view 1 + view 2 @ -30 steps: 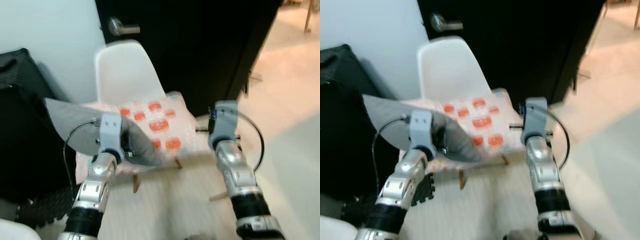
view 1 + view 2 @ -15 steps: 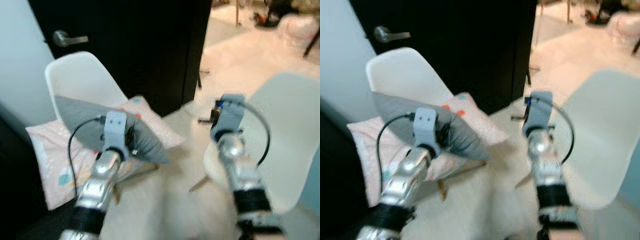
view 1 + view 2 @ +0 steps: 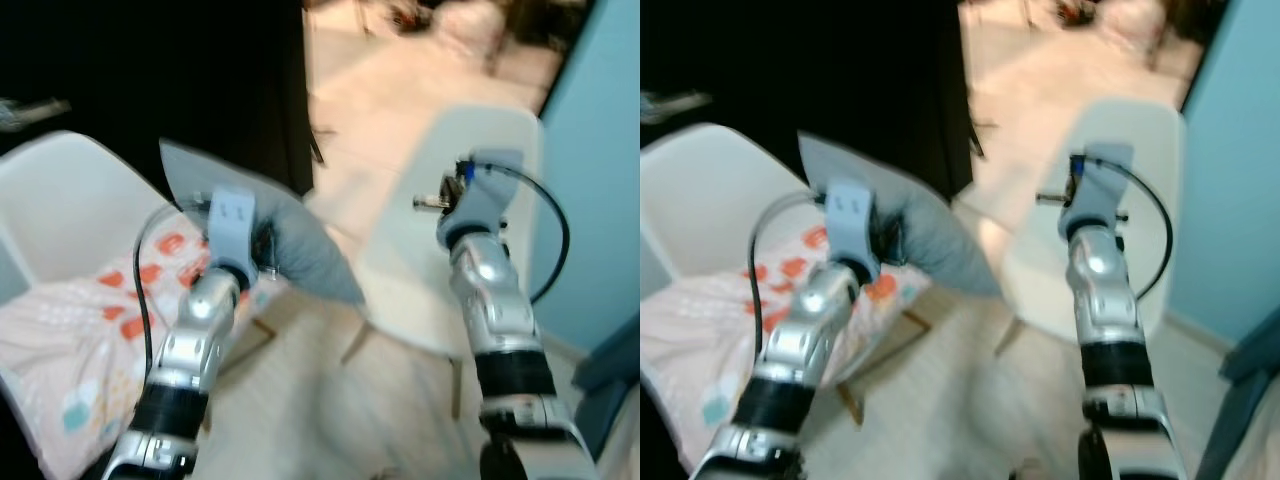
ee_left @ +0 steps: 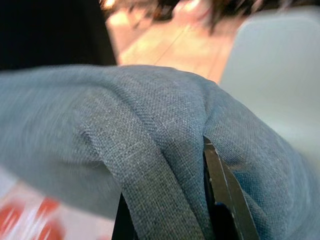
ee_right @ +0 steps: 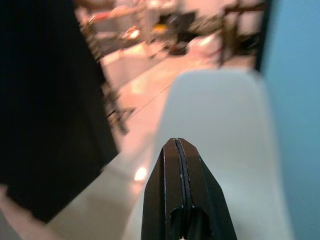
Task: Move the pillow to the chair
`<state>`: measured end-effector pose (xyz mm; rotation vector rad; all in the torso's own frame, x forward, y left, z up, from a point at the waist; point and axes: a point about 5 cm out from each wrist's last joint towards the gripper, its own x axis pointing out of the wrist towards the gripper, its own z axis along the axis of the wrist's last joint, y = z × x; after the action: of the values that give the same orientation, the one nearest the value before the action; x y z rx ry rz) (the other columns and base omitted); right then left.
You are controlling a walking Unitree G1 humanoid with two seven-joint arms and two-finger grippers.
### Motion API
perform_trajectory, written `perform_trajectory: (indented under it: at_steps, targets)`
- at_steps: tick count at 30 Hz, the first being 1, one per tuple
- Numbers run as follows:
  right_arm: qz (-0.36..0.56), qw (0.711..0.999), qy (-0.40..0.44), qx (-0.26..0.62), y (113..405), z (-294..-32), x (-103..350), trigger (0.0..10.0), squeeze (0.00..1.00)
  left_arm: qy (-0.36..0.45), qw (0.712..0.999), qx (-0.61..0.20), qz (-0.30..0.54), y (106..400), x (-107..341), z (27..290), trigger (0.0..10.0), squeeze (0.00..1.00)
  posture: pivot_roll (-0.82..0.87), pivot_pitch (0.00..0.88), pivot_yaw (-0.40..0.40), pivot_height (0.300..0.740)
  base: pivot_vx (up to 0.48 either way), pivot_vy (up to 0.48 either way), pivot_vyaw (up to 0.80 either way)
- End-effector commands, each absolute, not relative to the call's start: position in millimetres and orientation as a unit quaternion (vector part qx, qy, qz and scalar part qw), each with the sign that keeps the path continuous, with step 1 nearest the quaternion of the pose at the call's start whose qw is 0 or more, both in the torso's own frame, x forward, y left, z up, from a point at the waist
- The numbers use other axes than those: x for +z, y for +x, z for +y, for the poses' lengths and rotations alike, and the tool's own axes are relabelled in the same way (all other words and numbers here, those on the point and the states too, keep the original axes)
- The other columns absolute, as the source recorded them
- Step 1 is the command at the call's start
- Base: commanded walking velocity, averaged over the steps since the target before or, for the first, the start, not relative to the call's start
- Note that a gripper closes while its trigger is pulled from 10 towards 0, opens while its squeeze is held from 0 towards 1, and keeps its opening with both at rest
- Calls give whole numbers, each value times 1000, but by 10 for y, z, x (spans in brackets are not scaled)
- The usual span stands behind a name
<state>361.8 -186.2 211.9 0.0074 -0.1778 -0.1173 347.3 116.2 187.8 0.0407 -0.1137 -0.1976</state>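
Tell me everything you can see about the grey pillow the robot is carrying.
The grey pillow is plain woven fabric, soft and bunched where the left gripper pinches it, one black finger showing against the cloth. It is held up in the air, its flat upper corner pointing toward the dark door and its lower corner sagging toward the empty white chair beside the blue wall. It hangs in front of another white chair bearing a patterned pink cushion.

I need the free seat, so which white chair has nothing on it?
The right chair, by the blue wall; the left chair holds a patterned pillow.
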Motion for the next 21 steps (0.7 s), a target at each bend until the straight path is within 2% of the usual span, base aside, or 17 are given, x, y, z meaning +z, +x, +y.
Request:
perform_trajectory:
  at_steps: [1, 9, 12, 16, 21]
  targets:
    - [-112, 992, 10, -54, 3622, -1830, 2211, 10000, 0, 29, 990, -89, -105, 3472, 2050, 1211, 10000, 0, 36, 48, 87, 740, 0, 0, -800]
    - [-71, 996, -8, -58, 3592, -1832, 1944, 10000, 0, 48, 995, -53, -69, 3490, 1929, 1355, 10000, 0, 35, 48, 85, 740, 0, 0, -800]
    - [-50, 997, -17, -58, 3540, -1816, 1803, 10000, 0, 68, 996, -47, -16, 3470, 1742, 1433, 10000, 0, 20, 55, 92, 740, 0, 0, -800]
    - [-35, 997, -50, -53, 3507, -1805, 1711, 10000, 0, 76, 996, -54, 12, 3436, 1612, 1448, 10000, 0, 27, 58, 85, 740, 0, 0, -800]
    - [-17, 998, -51, -39, 3509, -1761, 1633, 10000, 0, 22, 998, -45, 30, 3398, 1541, 1445, 10000, 0, 19, 70, 71, 740, 0, 0, -800]
